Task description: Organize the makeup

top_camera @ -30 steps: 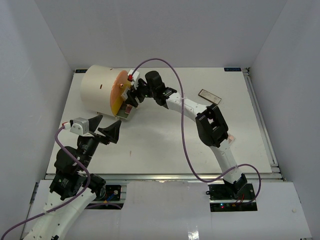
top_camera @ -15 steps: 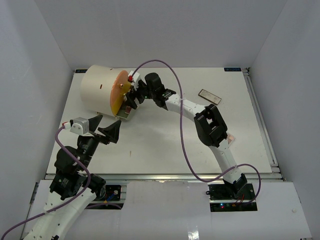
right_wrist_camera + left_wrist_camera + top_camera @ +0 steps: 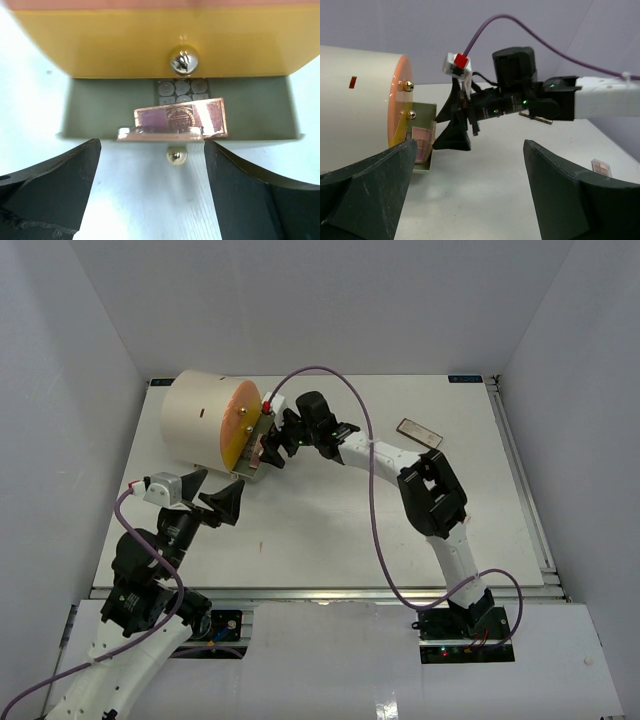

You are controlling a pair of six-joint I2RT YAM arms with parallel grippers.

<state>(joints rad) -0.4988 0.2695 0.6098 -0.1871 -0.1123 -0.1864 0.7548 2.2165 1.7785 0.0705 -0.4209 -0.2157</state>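
Observation:
A pink eyeshadow palette (image 3: 180,119) lies in the open green drawer (image 3: 100,107) at the foot of the cream cylinder's orange face (image 3: 240,425), its front edge resting on the drawer's front rim. It also shows in the left wrist view (image 3: 422,139). My right gripper (image 3: 152,170) is open and empty just in front of the drawer, and it shows in the top view (image 3: 270,443). A brown palette (image 3: 419,432) lies on the table at the back right. Another pink palette (image 3: 601,166) lies on the table at the right. My left gripper (image 3: 215,497) is open and empty, apart from everything.
The big cream cylinder (image 3: 200,420) lies on its side at the back left. Gold knobs sit on the orange face (image 3: 183,60) and the drawer front (image 3: 175,156). A purple cable (image 3: 330,375) arches over the right arm. White walls enclose the table.
My right gripper has drawn back a little from the drawer, and its elbow has swung to the right. The pink palette stays in the drawer. The left arm has barely moved.

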